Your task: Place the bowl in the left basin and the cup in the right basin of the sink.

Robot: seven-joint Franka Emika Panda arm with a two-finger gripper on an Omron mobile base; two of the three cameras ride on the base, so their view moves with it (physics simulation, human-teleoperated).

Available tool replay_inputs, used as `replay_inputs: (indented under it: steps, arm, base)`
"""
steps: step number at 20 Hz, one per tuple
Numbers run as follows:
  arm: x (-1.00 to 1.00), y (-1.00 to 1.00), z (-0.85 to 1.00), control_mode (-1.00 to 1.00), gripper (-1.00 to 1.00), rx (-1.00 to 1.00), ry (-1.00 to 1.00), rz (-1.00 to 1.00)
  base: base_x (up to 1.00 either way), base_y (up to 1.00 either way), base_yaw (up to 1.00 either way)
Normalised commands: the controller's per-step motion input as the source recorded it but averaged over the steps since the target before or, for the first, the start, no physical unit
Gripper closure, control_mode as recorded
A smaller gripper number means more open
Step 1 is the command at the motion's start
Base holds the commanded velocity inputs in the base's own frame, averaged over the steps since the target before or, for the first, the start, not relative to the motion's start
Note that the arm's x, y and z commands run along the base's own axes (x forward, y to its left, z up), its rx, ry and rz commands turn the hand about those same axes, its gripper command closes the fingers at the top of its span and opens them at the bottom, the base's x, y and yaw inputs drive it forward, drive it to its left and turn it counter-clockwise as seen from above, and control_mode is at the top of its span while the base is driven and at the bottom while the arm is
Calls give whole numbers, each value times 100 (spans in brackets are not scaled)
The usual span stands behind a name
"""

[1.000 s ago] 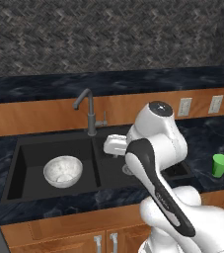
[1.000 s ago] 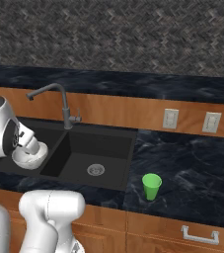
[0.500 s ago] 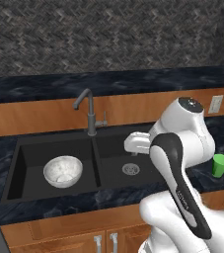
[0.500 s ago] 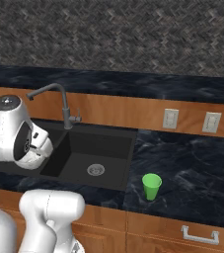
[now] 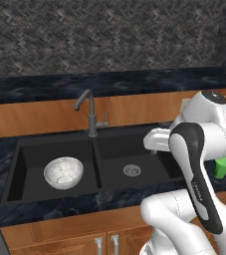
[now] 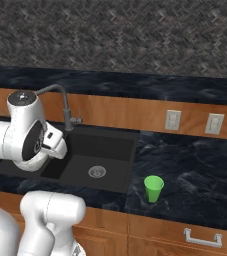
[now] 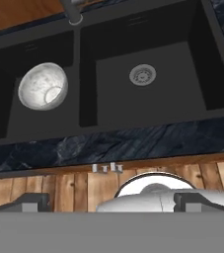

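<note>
The marbled white-grey bowl [image 5: 63, 172] [image 7: 43, 92] lies upright in the left basin [image 5: 31, 158] of the black sink [image 5: 96, 198]. The right basin [image 5: 118, 153] [image 6: 105, 150] holds nothing but its silver drain [image 7: 142, 75]. On the dark counter right of the sink stands the small green cup [image 5: 223, 167] [image 6: 153, 188]. My gripper [image 7: 114, 202] hangs over the right basin's front part, well left of the cup. Its fingertips [image 7: 32, 201] stand wide apart, open, with nothing between them.
A grey gooseneck faucet [image 5: 90, 113] rises behind the sink's divider. Two wall outlets [image 6: 173, 119] sit on the wooden strip behind the right counter [image 6: 195, 165]. Cabinet fronts with handles [image 6: 202, 239] run below the counter edge.
My arm has swung to the right, carrying the open hand from over the sink's divider to over the right basin. The bowl and the cup have not moved.
</note>
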Motion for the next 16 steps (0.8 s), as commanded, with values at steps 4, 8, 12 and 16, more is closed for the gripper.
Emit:
replay_inputs:
  steps: [4,8,12,16]
  arm:
    - [-10,-46,9,-100,-100,-7,2,0]
    - [-1,-46,1,-100,-100,-12,3,0]
    - [-3,-44,0,-100,-100,-13,1,0]
    - [-1,-45,0,-100,-100,-11,0,0]
  base:
    - [0,0,0]
    - [0,0,0]
    - [0,0,0]
    - [0,0,0]
